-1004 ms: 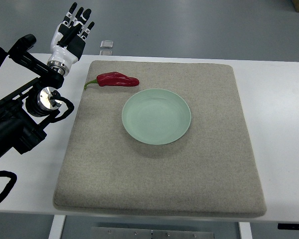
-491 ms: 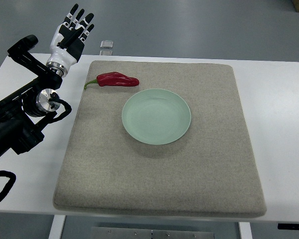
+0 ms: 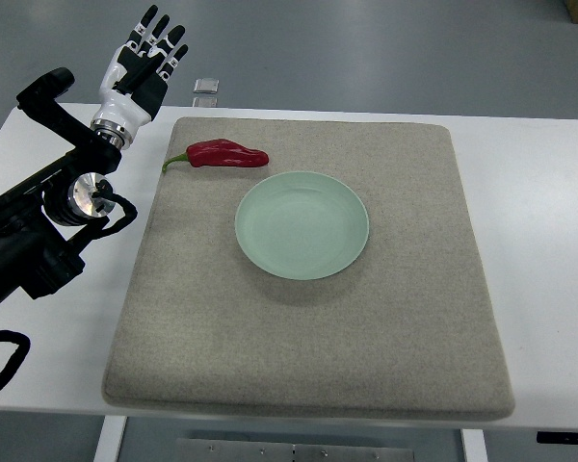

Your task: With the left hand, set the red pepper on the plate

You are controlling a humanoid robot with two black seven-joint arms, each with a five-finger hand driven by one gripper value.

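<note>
White table (image 3: 539,192), grey mat (image 3: 308,337): red pepper (image 3: 227,154) lies untouched beside empty plate (image 3: 302,224). Left hand (image 3: 140,67), fingers spread, has apparently shifted slightly; reach not begun.

Left arm raised at the picture's left, hand empty and extended.

The left arm (image 3: 48,226) enters from the left edge as a black, jointed assembly with a round metallic joint face (image 3: 80,192) visible partway along it and a black cable looped beside that joint. Beyond the joint the arm runs up and to the right into a silver wrist collar (image 3: 110,130). The left hand (image 3: 140,69) has a white back and black finger segments. Its fingers (image 3: 149,21) are straight, slightly fanned, and point toward the upper right, away from the robot. The hand grasps nothing. No right arm appears in the top view.
</note>
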